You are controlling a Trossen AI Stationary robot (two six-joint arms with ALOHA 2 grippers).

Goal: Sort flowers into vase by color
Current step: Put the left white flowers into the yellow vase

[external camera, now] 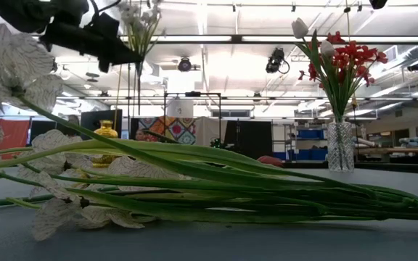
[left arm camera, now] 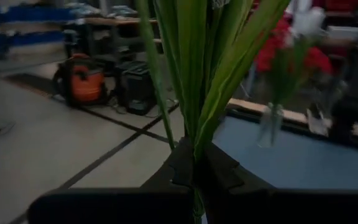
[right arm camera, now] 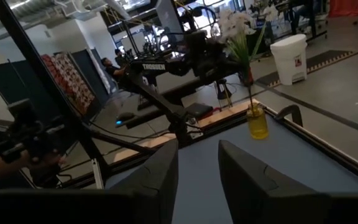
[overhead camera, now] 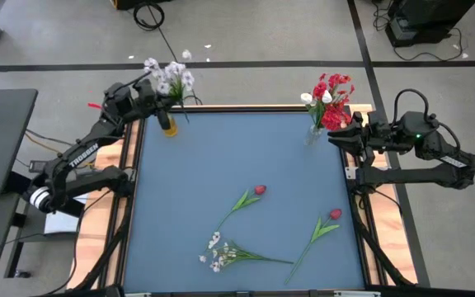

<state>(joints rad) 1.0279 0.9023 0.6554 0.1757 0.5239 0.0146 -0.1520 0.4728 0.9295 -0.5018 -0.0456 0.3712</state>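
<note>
My left gripper (overhead camera: 157,101) is shut on a spray of white flowers (overhead camera: 170,76) at the table's far left corner, right above a small yellow vase (overhead camera: 168,125). The spray's stalk ends in the air, higher than the vase's mouth (right arm camera: 254,107). A clear vase (overhead camera: 313,134) at the far right holds red blossoms and white tulips (external camera: 343,58). My right gripper (right arm camera: 197,168) stands open beside it, touching nothing. Two red bud stems (overhead camera: 246,200) (overhead camera: 324,227) and a white blossom spray (overhead camera: 229,254) lie flat on the blue table. My left gripper pinches the spray's green stalks and leaves (left arm camera: 194,163) between its two fingers (left arm camera: 178,167), well below the blossoms. The fingers reach in level from the table's left side and lie across the stalks. The spray stands upright, blossoms on top, lower end hanging free.
The table has a wooden rim (overhead camera: 221,106) along its far edge and sides. The white spray (external camera: 158,181) lies close to the near edge. The blue surface between the two vases and the lying stems is bare (overhead camera: 237,153).
</note>
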